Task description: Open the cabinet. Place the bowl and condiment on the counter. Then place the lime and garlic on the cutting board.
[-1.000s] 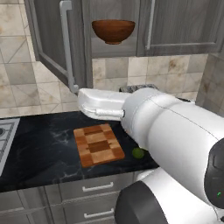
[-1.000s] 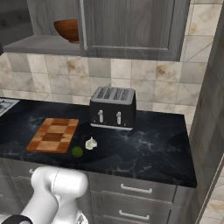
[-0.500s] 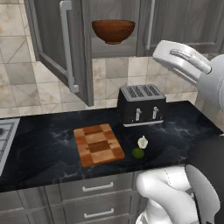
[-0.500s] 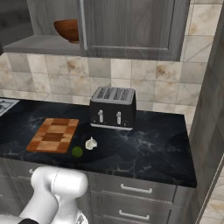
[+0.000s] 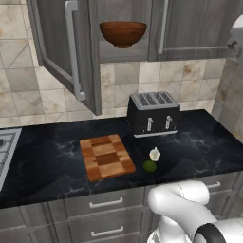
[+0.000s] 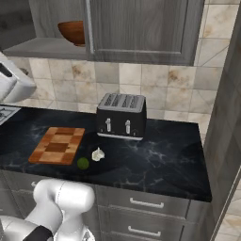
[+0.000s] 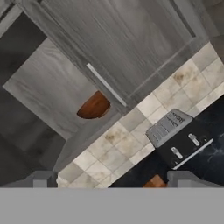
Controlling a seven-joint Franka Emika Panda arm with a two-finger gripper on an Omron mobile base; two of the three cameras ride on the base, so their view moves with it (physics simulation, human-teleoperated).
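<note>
The cabinet (image 5: 71, 52) has its left door swung open and its right door (image 6: 141, 28) shut. On the shelf inside sits the reddish-brown bowl (image 5: 122, 32), which the hand view shows as the bowl (image 7: 93, 106) half behind the shut door's edge. The condiment is out of view. On the black counter (image 5: 199, 142) the garlic (image 5: 154, 154) and the lime (image 5: 150, 165) lie just right of the checkered cutting board (image 5: 106, 156). My gripper (image 7: 113, 181) is open and empty, its fingertips (image 7: 43, 178) wide apart, well back from the cabinet.
A black toaster (image 5: 154, 113) stands against the tiled wall behind the garlic. A stove edge (image 5: 4, 147) lies at the far left. A tall grey panel (image 6: 226, 117) bounds the counter on the right. Part of my white arm (image 6: 12, 82) hangs left of the board in the right base view.
My arm has swung up and to the right, out from in front of the left base camera. Bowl, lime, garlic and board have not moved. The gripper stays open.
</note>
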